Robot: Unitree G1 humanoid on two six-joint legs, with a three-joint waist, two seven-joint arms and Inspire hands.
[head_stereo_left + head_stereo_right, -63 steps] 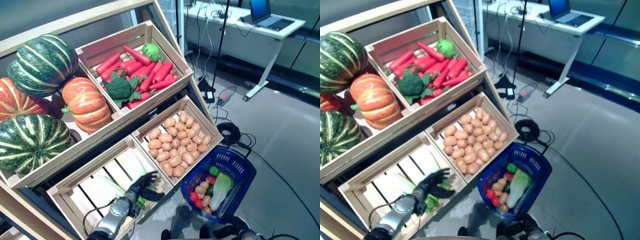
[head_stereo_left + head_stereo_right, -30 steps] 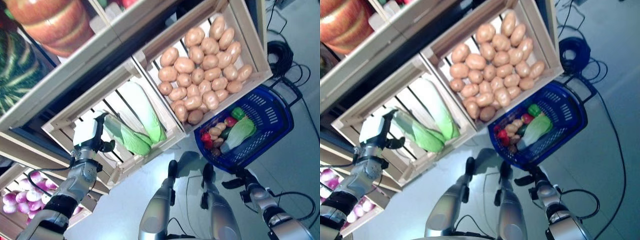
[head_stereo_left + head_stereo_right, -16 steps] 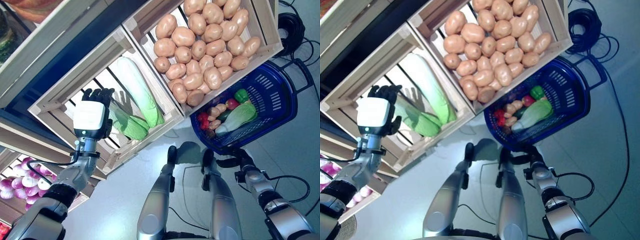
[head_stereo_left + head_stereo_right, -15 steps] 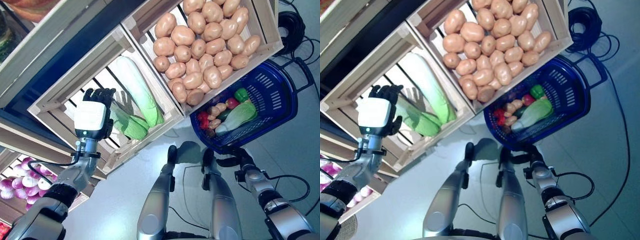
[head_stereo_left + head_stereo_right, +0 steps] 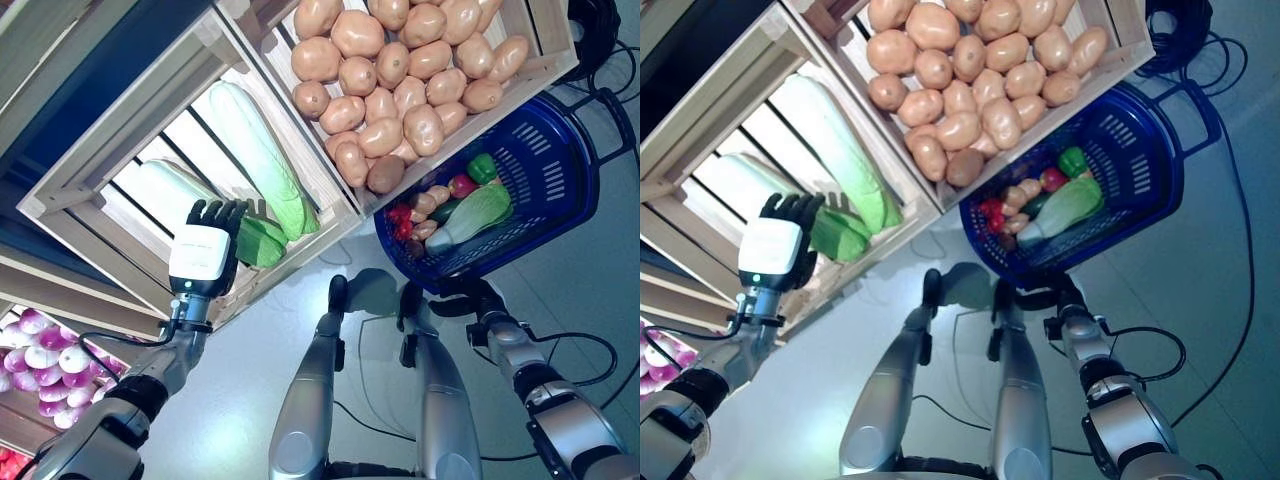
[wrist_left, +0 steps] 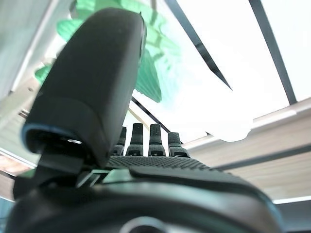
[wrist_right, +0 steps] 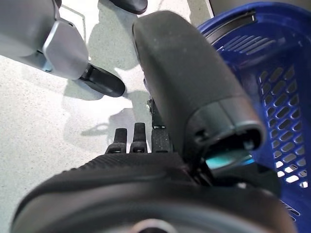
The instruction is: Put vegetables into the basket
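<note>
Left hand (image 5: 205, 250), fingers spread, has advanced onto the cabbage (image 5: 262, 240) at crate's (image 5: 85, 190) 5 o'clock; grasp next.

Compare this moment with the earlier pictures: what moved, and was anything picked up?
The camera tilted down, shifting the whole view. The left hand moved onto the cabbage at the crate's front edge, fingers straight, holding nothing. Both cabbages remain in the crate. The right hand stays at the blue basket, whose contents look unchanged.
</note>
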